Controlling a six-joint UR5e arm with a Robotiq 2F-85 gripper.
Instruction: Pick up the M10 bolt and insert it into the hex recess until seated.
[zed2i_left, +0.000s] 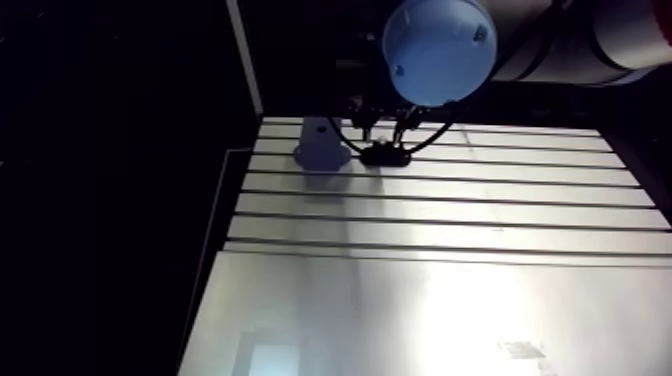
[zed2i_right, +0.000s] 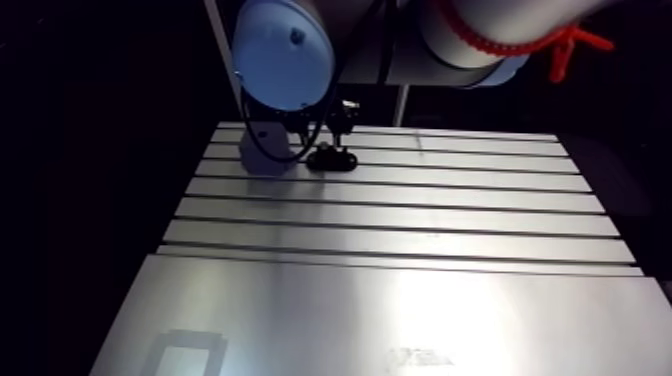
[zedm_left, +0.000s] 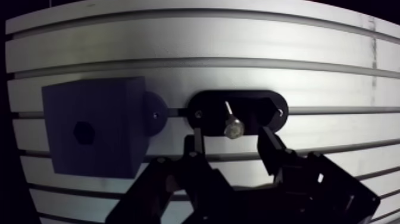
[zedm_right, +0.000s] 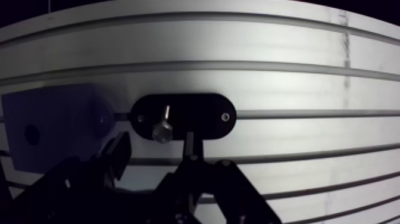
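The M10 bolt (zedm_left: 232, 124) rests in a black oval holder (zedm_left: 262, 104) on the slotted table, its hex head towards the gripper and its shank pointing away. My gripper (zedm_left: 231, 140) hangs just over it, open. One finger is on each side of the bolt head, and neither touches it. Beside the holder stands a dark block (zedm_left: 113, 107) with the hex recess (zedm_left: 83, 131) in its face. In the arm view the gripper (zed2i_left: 385, 128) is low over the holder (zed2i_left: 385, 155), and the block (zed2i_left: 320, 148) is next to it.
The slotted aluminium table (zed2i_right: 400, 215) runs towards the camera and ends in a smooth plate (zed2i_right: 380, 310). The table's left edge lies close beside the block.
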